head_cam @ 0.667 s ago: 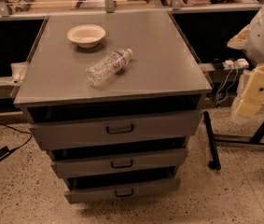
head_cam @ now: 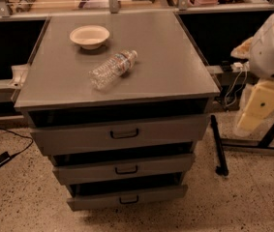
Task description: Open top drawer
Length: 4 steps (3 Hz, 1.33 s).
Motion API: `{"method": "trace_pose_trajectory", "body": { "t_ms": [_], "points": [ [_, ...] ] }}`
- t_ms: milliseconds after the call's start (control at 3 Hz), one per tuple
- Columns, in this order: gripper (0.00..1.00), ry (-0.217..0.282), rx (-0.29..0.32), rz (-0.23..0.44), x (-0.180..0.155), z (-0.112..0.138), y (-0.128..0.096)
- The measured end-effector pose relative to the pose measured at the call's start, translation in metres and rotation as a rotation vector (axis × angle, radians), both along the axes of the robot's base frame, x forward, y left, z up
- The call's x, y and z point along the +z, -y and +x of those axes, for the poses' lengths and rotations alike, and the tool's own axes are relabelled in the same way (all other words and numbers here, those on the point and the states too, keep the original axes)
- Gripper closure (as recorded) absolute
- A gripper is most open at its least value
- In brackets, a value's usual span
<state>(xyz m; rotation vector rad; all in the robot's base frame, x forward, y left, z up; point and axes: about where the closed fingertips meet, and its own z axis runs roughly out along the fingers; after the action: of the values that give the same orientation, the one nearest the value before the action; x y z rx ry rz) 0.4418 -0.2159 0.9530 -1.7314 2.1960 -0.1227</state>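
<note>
First, nearest: smallest drawer, lowest in the stack, its front facing the camera.
Above it: medium drawer, wider, own small handle.
Top drawer: widest front, directly under the cabinet top; dark gap above it; looks shut or barely out.
Handle: black bail, mid-front, nothing touching it.
Approach (judgement): come in level with the bail, square to the front, hook or pinch it centrally, pull straight out; a skewed pull may bind the box.
Gripper: right of the cabinet, well apart from the handle, holding and touching nothing; spread fully open.
Farther back: plastic bottle lying on its side, bowl beyond it.
</note>
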Motion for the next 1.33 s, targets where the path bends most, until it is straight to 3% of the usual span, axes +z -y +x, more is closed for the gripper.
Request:
{"method": "trace_pose_trajectory", "body": {
  "t_ms": [333, 667, 1000, 1333],
  "points": [
    [0.00, 0.008, 0.074, 0.007, -0.061, -0.006, -0.003],
    [0.00, -0.017, 0.159, 0.010, -0.111, -0.004, -0.010],
    [0.00, -0.024, 0.175, 0.006, -0.116, -0.005, -0.010],
    [0.00, -0.025, 0.267, -0.055, -0.124, -0.001, -0.018]
  ]
}}
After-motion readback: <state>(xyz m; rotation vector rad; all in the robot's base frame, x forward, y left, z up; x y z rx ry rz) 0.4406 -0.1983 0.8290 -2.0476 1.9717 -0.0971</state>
